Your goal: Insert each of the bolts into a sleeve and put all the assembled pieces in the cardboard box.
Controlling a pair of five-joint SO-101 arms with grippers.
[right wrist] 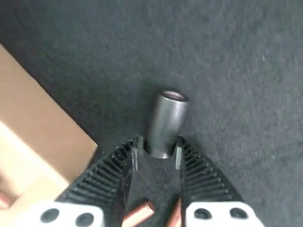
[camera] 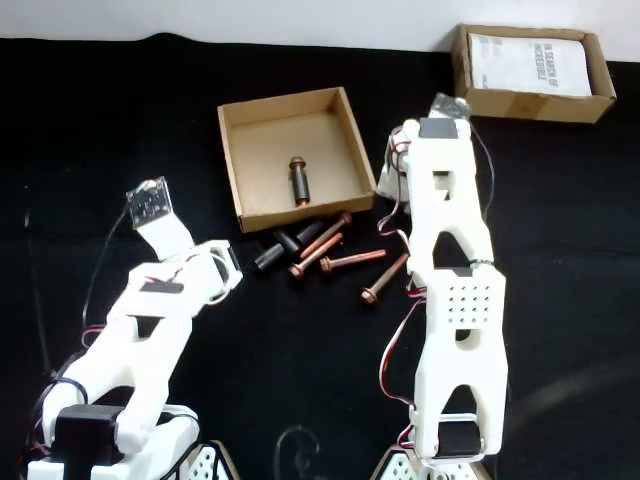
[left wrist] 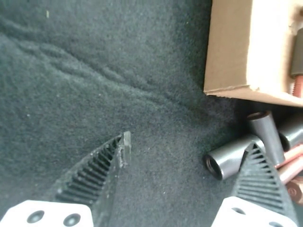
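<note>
While the left tool (left wrist: pixel 189 142) gapes, the right tool (right wrist: pixel 156 147) is part open at a sleeve (right wrist: pixel 166 118) whose long axis points away from it.

A black cloth, matt and felt-like with soft wrinkles, is covering the surface (left wrist: pixel 94 71), and the cardboard box (camera: pixel 231 165) is showing plain brown, matt board with a rough cut edge. Each sleeve (right wrist: pixel 165 118) is looking like smooth dark grey metal with a dull sheen, while the bolts (camera: pixel 352 261) are gleaming coppery. The arms (camera: pixel 455 310) are showing smooth white plastic, their jaws black, matt and ribbed.
</note>
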